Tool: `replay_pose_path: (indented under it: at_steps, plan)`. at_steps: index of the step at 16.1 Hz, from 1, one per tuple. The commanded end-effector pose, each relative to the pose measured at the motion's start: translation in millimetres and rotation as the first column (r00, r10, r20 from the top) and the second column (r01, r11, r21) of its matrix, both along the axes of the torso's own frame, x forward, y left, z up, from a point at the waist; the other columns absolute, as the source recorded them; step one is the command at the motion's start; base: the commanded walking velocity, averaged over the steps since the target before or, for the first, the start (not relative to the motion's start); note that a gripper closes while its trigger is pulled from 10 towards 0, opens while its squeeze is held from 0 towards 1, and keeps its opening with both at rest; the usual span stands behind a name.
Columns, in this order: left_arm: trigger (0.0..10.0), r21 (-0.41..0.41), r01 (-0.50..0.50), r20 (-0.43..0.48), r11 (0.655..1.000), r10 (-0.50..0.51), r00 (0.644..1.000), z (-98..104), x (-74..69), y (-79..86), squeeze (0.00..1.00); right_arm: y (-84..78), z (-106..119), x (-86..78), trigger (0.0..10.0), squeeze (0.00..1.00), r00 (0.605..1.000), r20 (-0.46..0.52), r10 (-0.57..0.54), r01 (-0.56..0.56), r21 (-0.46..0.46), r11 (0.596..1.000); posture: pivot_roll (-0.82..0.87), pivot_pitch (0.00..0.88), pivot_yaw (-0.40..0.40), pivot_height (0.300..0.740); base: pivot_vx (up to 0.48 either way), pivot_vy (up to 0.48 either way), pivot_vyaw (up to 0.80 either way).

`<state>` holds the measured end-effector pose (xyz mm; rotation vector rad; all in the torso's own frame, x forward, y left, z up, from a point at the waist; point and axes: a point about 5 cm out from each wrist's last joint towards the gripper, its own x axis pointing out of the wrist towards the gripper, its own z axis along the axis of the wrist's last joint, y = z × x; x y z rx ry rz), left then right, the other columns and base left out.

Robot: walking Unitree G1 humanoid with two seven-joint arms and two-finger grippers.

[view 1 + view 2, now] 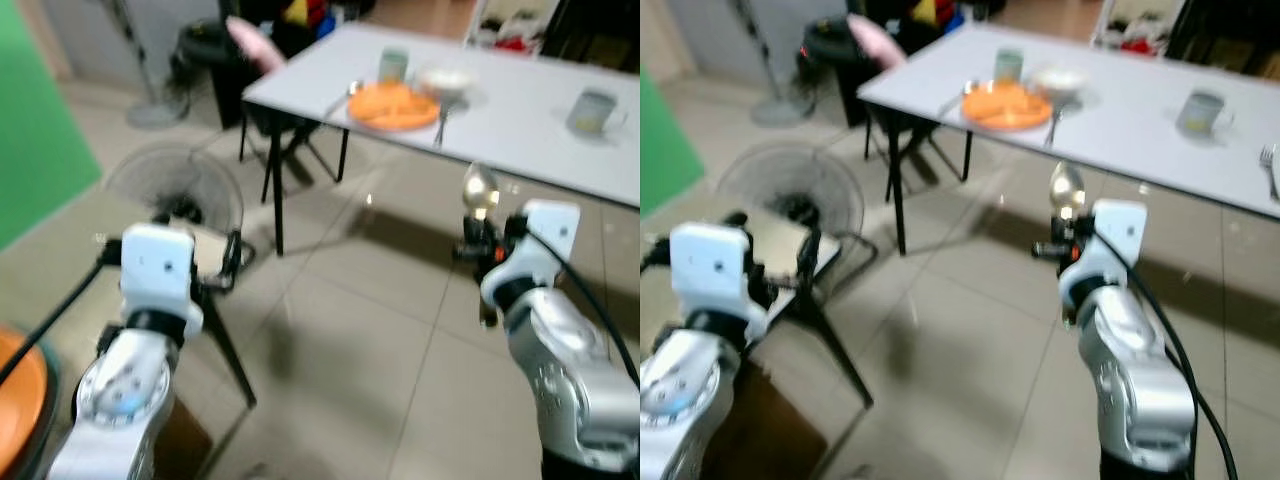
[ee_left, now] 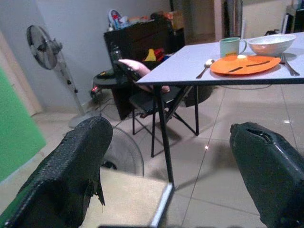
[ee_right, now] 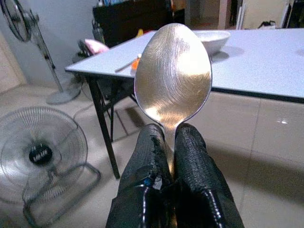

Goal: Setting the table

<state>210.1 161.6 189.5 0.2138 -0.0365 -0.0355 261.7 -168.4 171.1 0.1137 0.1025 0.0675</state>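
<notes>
Jaws of the right gripper (image 3: 173, 142) are clamped on the neck of the spoon (image 3: 173, 73), bowl upright, well short of the tabletop (image 1: 520, 110); jaws of the left gripper (image 2: 175, 156) stand wide apart, empty. Risk: the narrow grip may let the spoon pivot or slip while walking, and near the tabletop corner it could strike the orange plate (image 1: 393, 105), bowl (image 1: 447, 82) or cup (image 1: 393, 64)

on the tabletop (image 1: 520, 110) i count one orange plate (image 1: 392, 105), one bowl (image 1: 446, 82), two mugs (image 1: 393, 64) (image 1: 593, 111); my end effector (image 3: 172, 142) holds one spoon (image 3: 173, 76).
</notes>
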Motion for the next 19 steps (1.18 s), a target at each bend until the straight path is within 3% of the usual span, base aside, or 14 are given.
replay_pose_path:
  at_steps: [1, 13, 19]
  plan:
    - [10.0, 0.011, -0.009, -0.012, 1.000, 0.009, 1.000, -2.7, 1.4, 4.7, 0.00, 4.8, 2.7, -0.2, 10.0, 0.00, 1.000, 0.003, 0.015, -0.015, 0.013, 1.000, -0.05, 0.050, 0.009, 0.740, 0.401, 0.000, -0.80]
    - [10.0, 0.003, 0.020, -0.017, 1.000, -0.020, 1.000, -9.2, 7.6, 1.3, 0.00, -0.7, 3.4, -1.4, 10.0, 0.00, 1.000, -0.008, -0.018, 0.018, 0.009, 1.000, -0.08, 0.033, 0.025, 0.740, 0.399, 0.000, -0.80]
    - [10.0, -0.017, 0.017, -0.033, 1.000, -0.018, 0.999, -16.4, 6.8, 0.2, 0.00, -2.9, 8.9, 5.7, 10.0, 0.00, 1.000, -0.011, 0.002, -0.003, -0.019, 1.000, -0.08, 0.031, 0.019, 0.740, 0.399, 0.000, 0.00]
